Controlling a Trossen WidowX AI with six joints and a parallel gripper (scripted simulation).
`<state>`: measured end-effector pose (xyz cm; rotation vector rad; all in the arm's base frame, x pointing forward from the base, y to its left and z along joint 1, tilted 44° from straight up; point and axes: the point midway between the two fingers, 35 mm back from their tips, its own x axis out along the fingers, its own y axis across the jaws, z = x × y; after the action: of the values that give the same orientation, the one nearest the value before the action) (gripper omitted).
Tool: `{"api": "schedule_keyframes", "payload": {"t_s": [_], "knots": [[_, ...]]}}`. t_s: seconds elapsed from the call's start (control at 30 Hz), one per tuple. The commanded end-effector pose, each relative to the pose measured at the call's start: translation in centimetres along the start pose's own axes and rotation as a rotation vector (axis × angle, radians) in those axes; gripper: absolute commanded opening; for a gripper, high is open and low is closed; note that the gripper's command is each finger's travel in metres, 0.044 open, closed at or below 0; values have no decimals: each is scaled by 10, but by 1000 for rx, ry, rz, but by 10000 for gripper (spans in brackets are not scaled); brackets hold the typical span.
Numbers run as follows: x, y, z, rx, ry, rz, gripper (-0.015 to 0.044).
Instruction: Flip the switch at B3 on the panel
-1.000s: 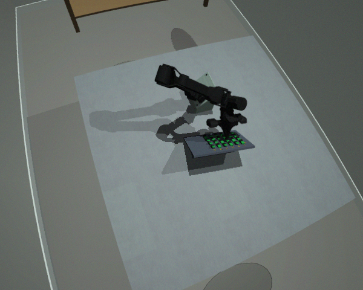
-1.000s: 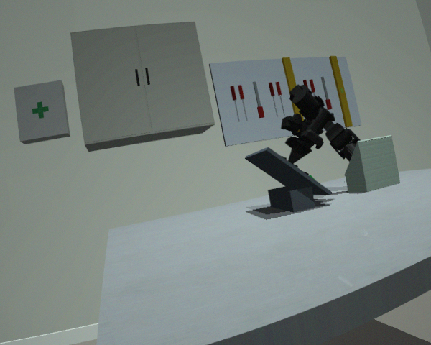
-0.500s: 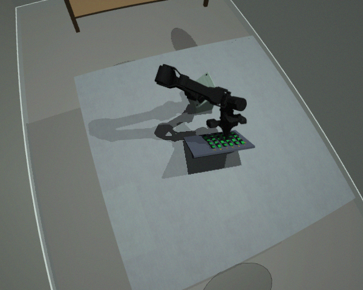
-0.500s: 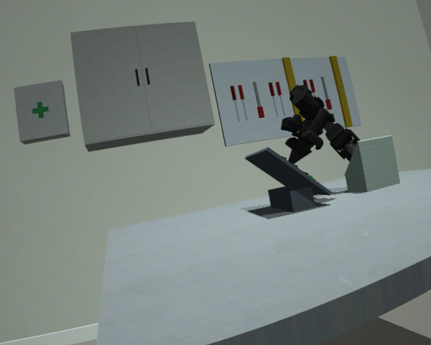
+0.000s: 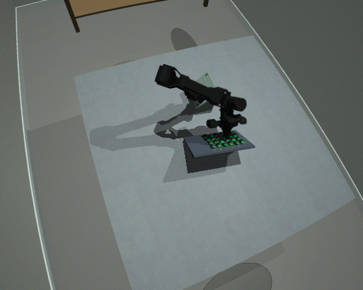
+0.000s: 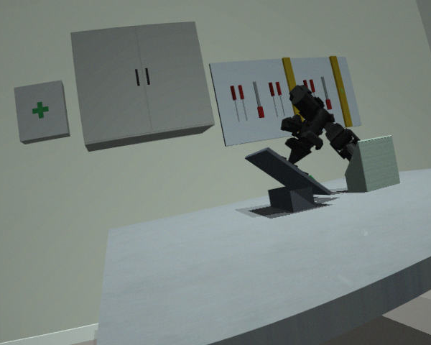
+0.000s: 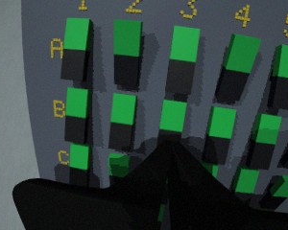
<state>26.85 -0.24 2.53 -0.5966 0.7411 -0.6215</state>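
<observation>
The tilted blue-grey panel [image 5: 195, 147] [image 6: 271, 167] [image 7: 42, 86] carries rows of green-and-black rocker switches, with yellow letters and numbers. The B3 switch [image 7: 173, 114] shows its green far half and a strip of its black near half in the wrist view. My gripper [image 5: 227, 136] [image 6: 290, 162] [image 7: 170, 147] is shut and empty. Its tips are at the black near half of B3 and hide part of it. Whether they touch it cannot be told. The A2 switch [image 7: 128, 38] and A4 switch [image 7: 243, 53] show a darker green than A1 and A3. C3 is hidden behind the fingers.
Switches B2 [image 7: 124, 108] and B4 [image 7: 222, 123] stand close on either side of B3, and A3 [image 7: 185, 44] stands beyond it. The panel rests on a dark block [image 5: 203, 164] [image 6: 289, 199]. A pale green slanted block [image 6: 378, 163] stands near the arm.
</observation>
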Motion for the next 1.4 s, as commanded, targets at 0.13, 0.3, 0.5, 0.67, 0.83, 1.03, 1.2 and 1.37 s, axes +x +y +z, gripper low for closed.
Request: {"api": "schedule_keyframes", "payload": {"t_s": [0.13, 0.3, 0.5, 0.67, 0.83, 1.03, 1.2, 1.37], "knots": [[1, 1, 0, -3, 2, 5, 0], [2, 1, 0, -3, 2, 5, 0], [3, 1, 0, -3, 1, 5, 0], [3, 1, 0, -3, 1, 5, 0], [4, 1, -1, -3, 1, 5, 0], [5, 1, -1, -3, 1, 5, 0], [-11, 6, -1, 1, 17, 16, 0], [-49, 5, 0, -2, 33, 15, 0]]}}
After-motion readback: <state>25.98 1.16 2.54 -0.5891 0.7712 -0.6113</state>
